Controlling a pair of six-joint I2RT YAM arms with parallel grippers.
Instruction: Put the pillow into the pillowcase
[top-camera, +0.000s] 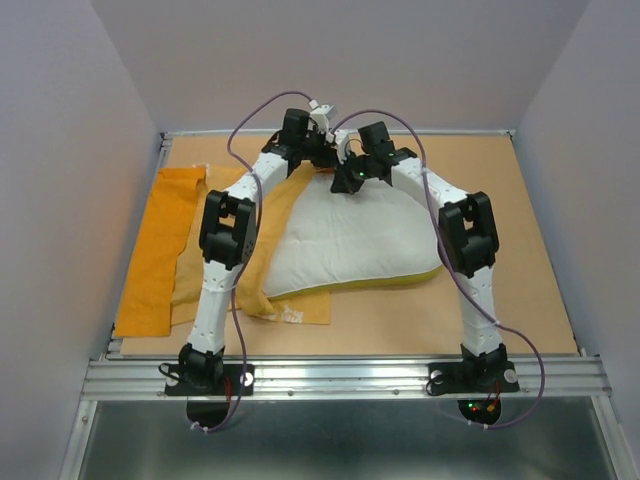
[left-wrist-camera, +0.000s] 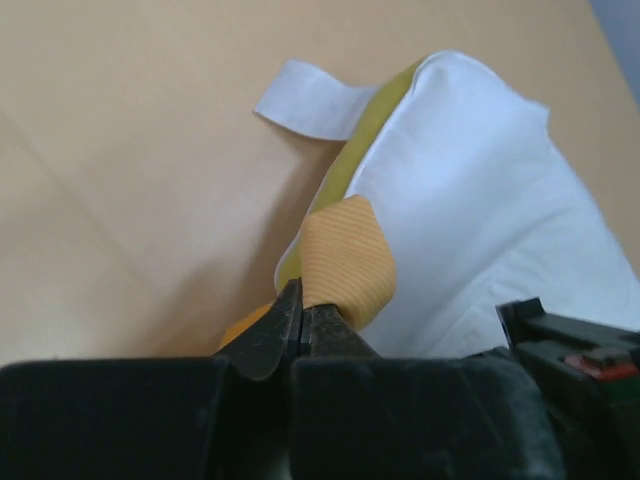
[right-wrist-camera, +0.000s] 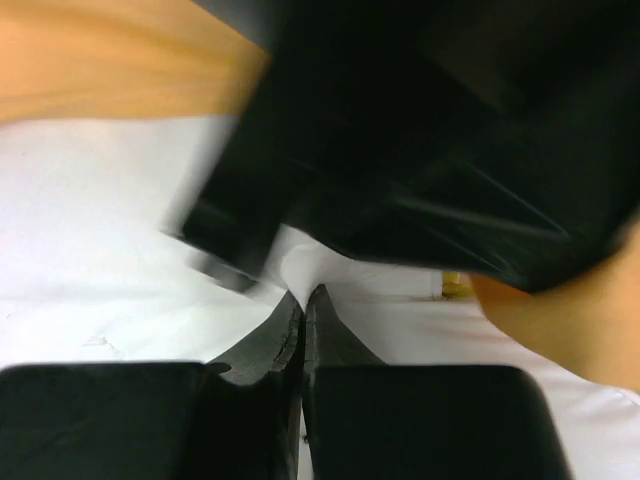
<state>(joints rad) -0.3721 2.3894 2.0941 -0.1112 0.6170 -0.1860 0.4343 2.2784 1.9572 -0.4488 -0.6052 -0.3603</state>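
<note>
The white pillow (top-camera: 355, 240) with yellow piping lies mid-table on the orange-yellow pillowcase (top-camera: 160, 250), which spreads to its left. My left gripper (top-camera: 318, 150) is at the pillow's far edge, shut on a fold of the pillowcase (left-wrist-camera: 345, 262); the pillow (left-wrist-camera: 480, 200) lies just right of it. My right gripper (top-camera: 345, 180) is beside it at the pillow's far edge, shut on a pinch of the white pillow fabric (right-wrist-camera: 300, 265). The other arm's dark, blurred body (right-wrist-camera: 420, 150) fills the upper part of the right wrist view.
A white tag (left-wrist-camera: 305, 95) sticks out from the pillow's piping onto the tan table (top-camera: 520, 220). Grey walls (top-camera: 60, 150) close in the table on three sides. A metal rail (top-camera: 340, 375) runs along the near edge.
</note>
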